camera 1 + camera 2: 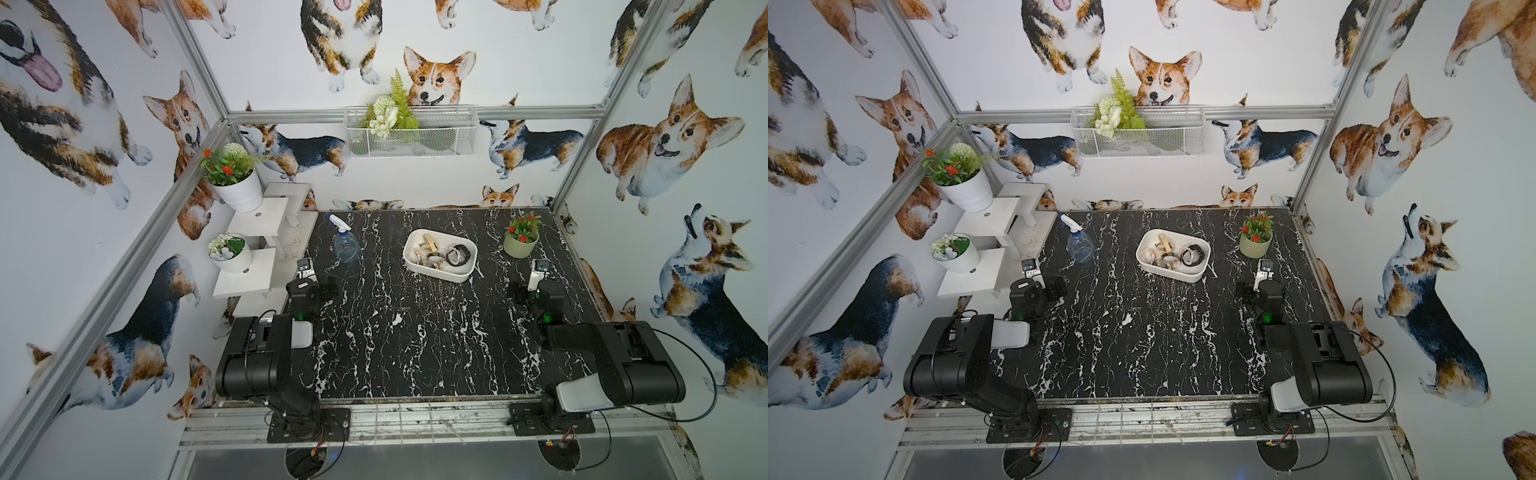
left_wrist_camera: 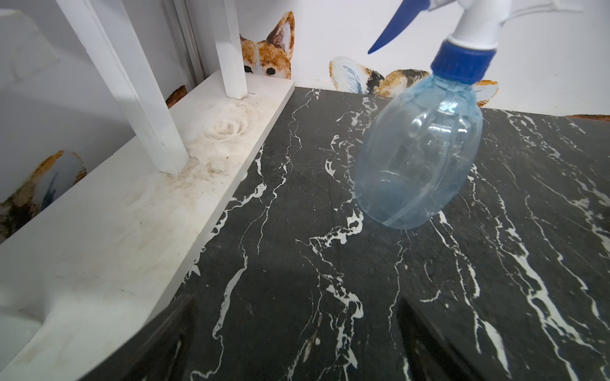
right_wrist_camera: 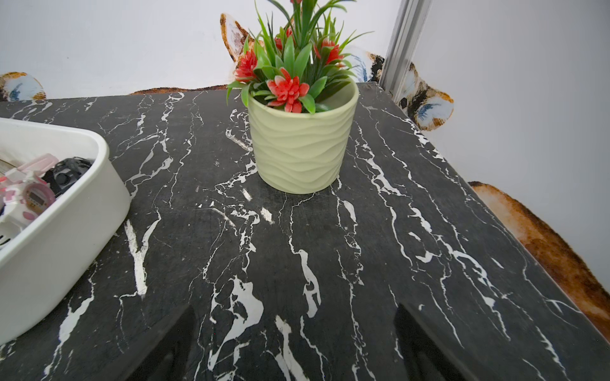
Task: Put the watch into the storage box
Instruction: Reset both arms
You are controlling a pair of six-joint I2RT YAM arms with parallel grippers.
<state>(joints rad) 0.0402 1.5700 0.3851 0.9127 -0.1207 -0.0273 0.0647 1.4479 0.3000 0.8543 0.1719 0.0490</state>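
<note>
One table (image 1: 415,332), black marble, carries the box.

Shelf (image 1: 257,216): white, stepped, left of the box (image 1: 432,272) on the table. Upper white pot (image 1: 239,195) and lower white pot (image 1: 232,257) sit on its steps, each with fake plants.

Basket (image 1: 440,143): white wire, on the back wall above and behind the box. It holds a fern (image 1: 401,97) and white flowers.

Box: white tub, flat on the table, well apart from both arms. Several watches (image 1: 432,257) are piled in it, and every watch I can see is inside. Black watch (image 1: 457,254) lies at the box's right end. Pink-white watch (image 3: 31,198) is next to it in the right wrist view. Exact count unclear, straps overlap.

Bottle (image 1: 345,245): clear blue sprayer, upright, left of the box, not touching.

Green pot (image 1: 519,247): upright, red-flowered plant, right of the box, not touching.

Left gripper (image 2: 293,306): nearer than the box, to its left, facing the bottle, fingers spread wide, empty.

Right gripper (image 3: 293,313): nearer than the box, to its right, facing the green pot, fingers spread wide, empty.
</note>
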